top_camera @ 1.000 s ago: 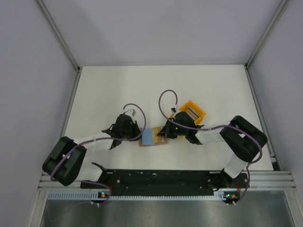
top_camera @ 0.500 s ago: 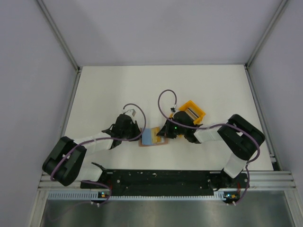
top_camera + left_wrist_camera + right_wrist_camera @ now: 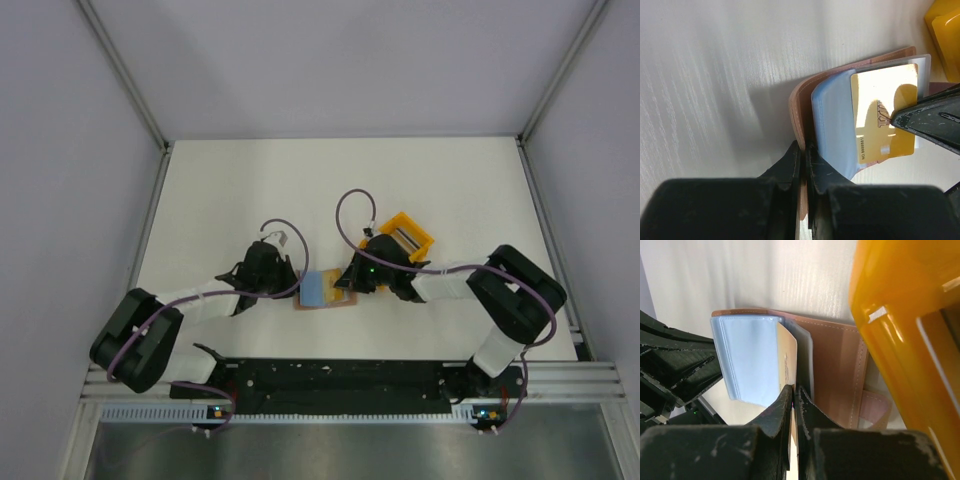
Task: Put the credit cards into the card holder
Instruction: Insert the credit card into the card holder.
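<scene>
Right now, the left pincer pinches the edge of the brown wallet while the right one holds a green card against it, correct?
Not green: the card is gold, as the left wrist view shows. The rest holds: the left pincer pinches the edge of the brown wallet, and the right pincer holds the card against it.

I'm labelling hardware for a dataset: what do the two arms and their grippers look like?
The left arm and right arm have white links, bulky black joints and looping purple cables. The left gripper and right gripper have black fingers; the right's look scuffed.
</scene>
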Controlling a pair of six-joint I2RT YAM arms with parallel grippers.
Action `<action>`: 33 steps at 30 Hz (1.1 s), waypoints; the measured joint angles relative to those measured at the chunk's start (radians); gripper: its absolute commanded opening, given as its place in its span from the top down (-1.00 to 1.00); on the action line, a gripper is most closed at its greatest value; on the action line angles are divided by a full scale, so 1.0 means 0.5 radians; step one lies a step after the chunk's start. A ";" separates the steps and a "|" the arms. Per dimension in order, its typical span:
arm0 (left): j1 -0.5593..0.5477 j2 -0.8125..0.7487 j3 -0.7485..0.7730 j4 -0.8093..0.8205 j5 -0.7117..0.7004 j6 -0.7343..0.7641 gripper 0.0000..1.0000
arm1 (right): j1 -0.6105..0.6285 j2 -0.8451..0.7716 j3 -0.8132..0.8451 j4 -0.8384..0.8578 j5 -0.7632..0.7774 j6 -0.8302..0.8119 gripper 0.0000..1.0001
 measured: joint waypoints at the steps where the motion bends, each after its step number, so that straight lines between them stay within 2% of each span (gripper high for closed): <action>1: 0.000 0.003 0.000 0.004 0.002 -0.002 1.00 | 0.000 -0.018 0.000 -0.029 0.014 0.000 1.00; 12: 0.001 0.008 -0.001 0.011 0.016 -0.006 1.00 | 0.040 0.027 0.077 -0.112 0.015 -0.003 1.00; 27: 0.000 0.008 -0.001 0.012 0.015 -0.013 1.00 | 0.118 0.145 0.167 -0.028 -0.043 0.039 0.99; 33: 0.000 0.008 -0.005 0.016 0.008 -0.036 1.00 | 0.126 0.166 0.195 -0.087 -0.035 0.010 0.52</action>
